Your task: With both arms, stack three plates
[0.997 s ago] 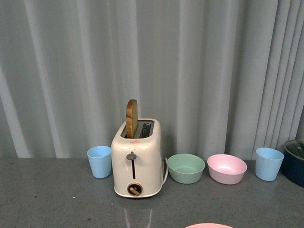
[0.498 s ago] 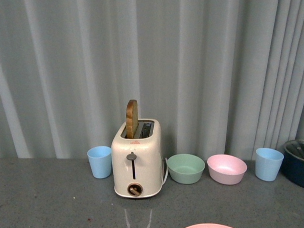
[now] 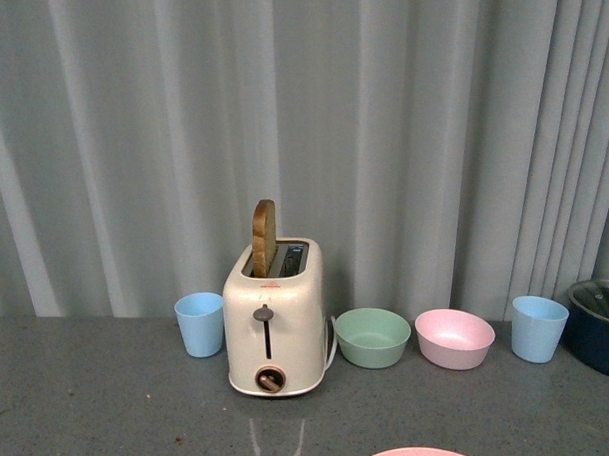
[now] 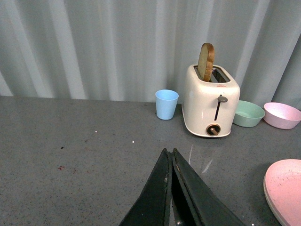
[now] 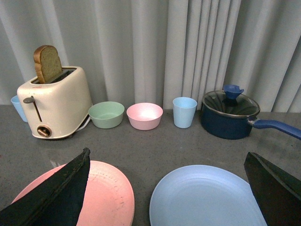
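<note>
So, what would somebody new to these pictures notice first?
The cream toaster at the back of the grey table, with a slice of bread standing up in its slot, catches the eye first. Nearer the robot, a pink plate and a light blue plate lie side by side, framed by the wide-open right gripper.

You have soft, even light in all three views. The desk (image 3: 90, 396) shows a faint pale glare streak before the toaster (image 3: 275, 319); shadows are weak, focus sharp.
</note>
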Robot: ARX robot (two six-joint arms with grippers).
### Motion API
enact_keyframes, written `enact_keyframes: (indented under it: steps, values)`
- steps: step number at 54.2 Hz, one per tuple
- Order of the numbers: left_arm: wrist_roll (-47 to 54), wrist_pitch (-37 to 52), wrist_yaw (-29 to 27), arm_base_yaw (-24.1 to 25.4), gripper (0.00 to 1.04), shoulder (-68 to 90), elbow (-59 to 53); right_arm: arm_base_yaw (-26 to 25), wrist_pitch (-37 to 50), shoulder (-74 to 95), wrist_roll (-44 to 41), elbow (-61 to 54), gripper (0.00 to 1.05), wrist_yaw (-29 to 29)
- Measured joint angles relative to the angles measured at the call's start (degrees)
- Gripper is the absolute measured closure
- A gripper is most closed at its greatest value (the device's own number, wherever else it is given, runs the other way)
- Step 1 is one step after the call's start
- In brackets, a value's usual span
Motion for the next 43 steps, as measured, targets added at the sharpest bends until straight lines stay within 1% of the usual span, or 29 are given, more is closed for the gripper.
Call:
enact_keyframes:
  steps: [1,7,8,9,11,16,18,20,21,22,24,28,32,33,35,37,43]
  values:
    - [0.02,0.00,-0.02,0.00,0.97,0.00,0.00,0.00,0.00,0.00,-0.02,0.00,0.07,-0.02]
    - [0.02,0.00,-0.02,0.00,0.76,-0.02,0.00,0.00,0.00,0.00,0.00,0.00,0.07,0.00]
    - [0.02,0.00,-0.02,0.00,0.74,-0.02,0.00,0.00,0.00,0.00,-0.02,0.00,0.07,0.00]
    - [0.02,0.00,-0.02,0.00,0.71,-0.02,0.00,0.00,0.00,0.00,0.00,0.00,0.07,0.00]
    - [0.02,0.00,-0.02,0.00,0.60,0.00,0.00,0.00,0.00,0.00,0.00,0.00,0.07,0.00]
    - [0.02,0.00,-0.02,0.00,0.42,-0.02,0.00,0.07,-0.07,0.07,0.00,0.00,0.07,0.42]
    - [0.02,0.00,-0.02,0.00,0.35,-0.02,0.00,1.64,-3.10,2.12,-0.02,1.29,0.07,6.25]
    - [0.02,0.00,-0.04,0.00,0.28,-0.02,0.00,1.95,-3.63,7.34,-0.70,3.21,0.07,15.02]
    - [0.02,0.00,-0.11,0.00,0.26,-0.02,0.00,1.09,-2.40,10.40,-1.03,4.11,0.07,17.25]
    - [0.00,0.00,-0.22,0.00,0.22,-0.02,0.00,0.46,-1.60,12.02,-1.42,4.57,0.07,17.81]
    - [0.02,0.00,-0.02,0.00,0.15,-0.07,0.00,-3.19,2.78,18.40,-2.32,6.38,0.07,17.03]
    - [0.04,0.00,-0.04,0.00,0.05,-0.04,0.00,-10.84,11.87,30.49,-3.08,10.49,0.07,10.62]
    - [0.02,0.00,-0.04,0.00,0.07,-0.07,0.00,-19.85,20.24,47.01,-3.96,17.90,0.07,1.70]
    - [0.02,0.00,-0.04,0.00,0.07,-0.07,0.00,-22.32,20.98,52.61,-4.07,20.87,0.07,-0.50]
    - [0.02,0.00,-0.07,0.00,0.07,-0.07,0.00,-25.66,20.87,61.75,-4.90,25.79,0.07,-3.06]
    - [0.02,0.00,-0.07,0.00,0.07,-0.07,0.00,-28.26,19.93,70.62,-5.64,30.45,0.07,-3.52]
    - [0.02,0.00,-0.02,0.00,0.07,-0.07,0.00,-33.09,15.08,88.39,-9.70,39.76,0.07,-2.86]
